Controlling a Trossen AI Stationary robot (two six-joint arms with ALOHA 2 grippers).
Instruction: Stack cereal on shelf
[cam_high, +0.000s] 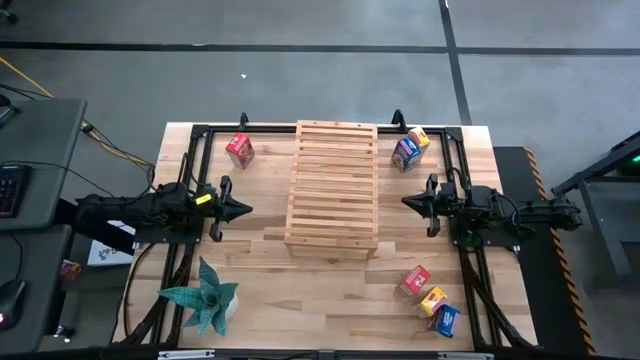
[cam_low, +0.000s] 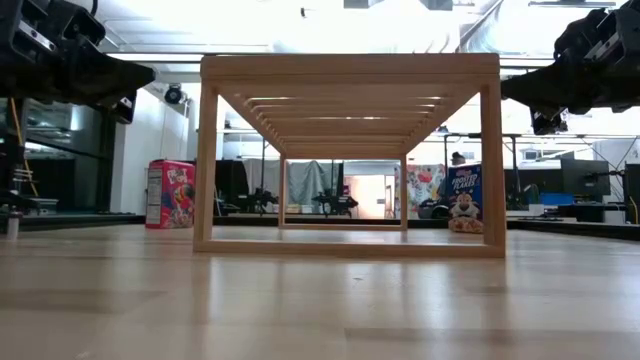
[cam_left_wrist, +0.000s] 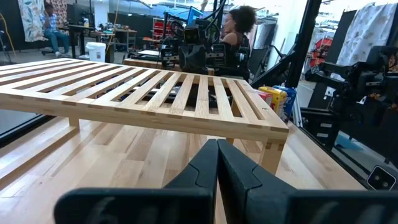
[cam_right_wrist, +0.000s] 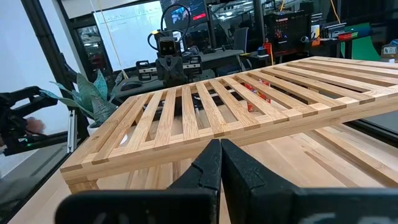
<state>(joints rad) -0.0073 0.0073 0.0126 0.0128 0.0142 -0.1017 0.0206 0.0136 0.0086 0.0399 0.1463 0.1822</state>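
The light-wood slatted shelf (cam_high: 332, 189) stands on the table's middle, resting on its frame legs (cam_low: 348, 243). A red cereal box (cam_high: 240, 150) stands at the far left. A blue and a yellow box (cam_high: 409, 148) stand together at the far right. A red box (cam_high: 413, 281), a yellow box (cam_high: 432, 300) and a blue box (cam_high: 446, 320) lie at the near right. My left gripper (cam_high: 246, 209) hovers shut left of the shelf. My right gripper (cam_high: 406, 201) hovers shut right of it. Both point at the shelf.
A teal plant (cam_high: 205, 298) sits at the table's near left corner. A dark metal frame (cam_high: 200, 135) runs round the table's edges. People show in the room beyond the table (cam_left_wrist: 239, 28). Bare tabletop lies in front of the shelf (cam_high: 320, 295).
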